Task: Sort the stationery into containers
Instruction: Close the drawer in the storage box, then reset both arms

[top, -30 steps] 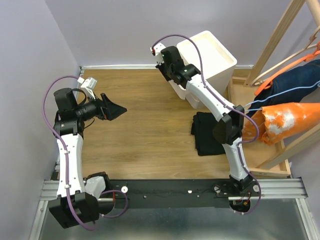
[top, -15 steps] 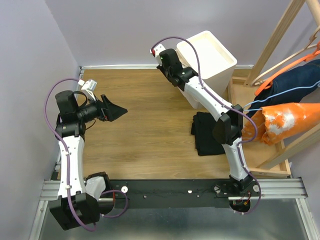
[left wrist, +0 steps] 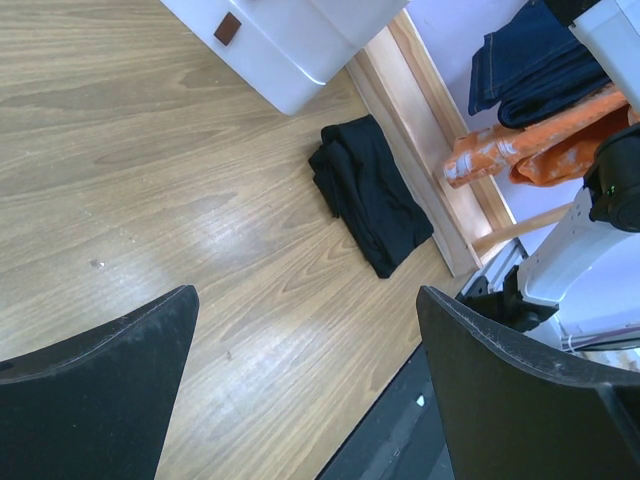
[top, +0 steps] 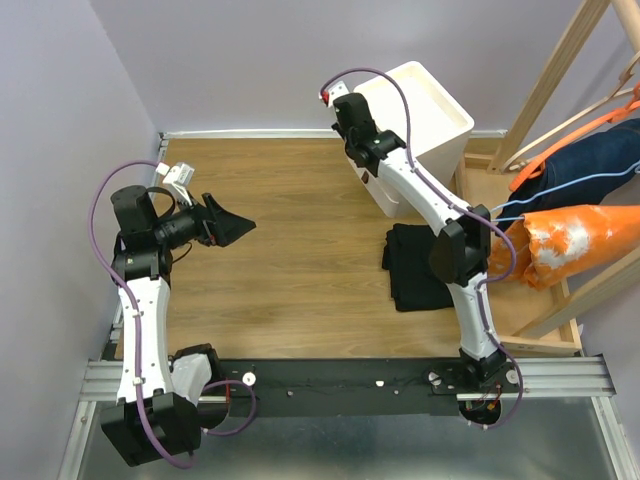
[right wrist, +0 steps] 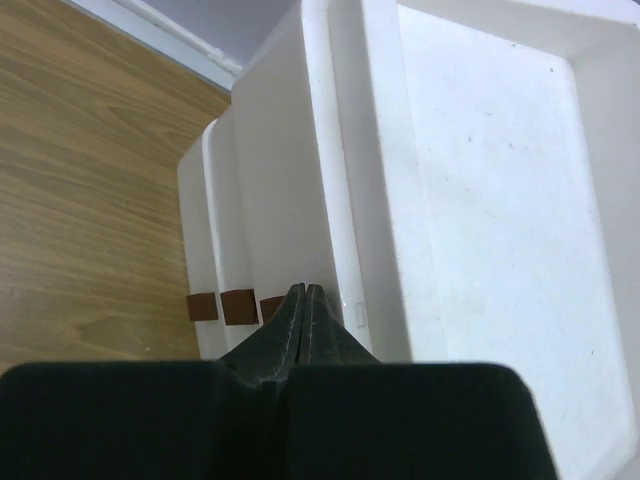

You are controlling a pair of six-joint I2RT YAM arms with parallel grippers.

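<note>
Standing at the tabletop's far right corner: white cabinet (top: 425, 105), drawer handles (right wrist: 238, 306) facing table centre. Right gripper (right wrist: 305, 292), nearer, fingers pressed together and empty, hangs just above them. Left gripper (top: 235, 222) agape, well apart. Stationery: none visible.

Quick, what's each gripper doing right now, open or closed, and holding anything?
Left gripper: open, holding nothing.
Right gripper: shut, tips together at the front of the white cabinet; nothing visible between them.
</note>
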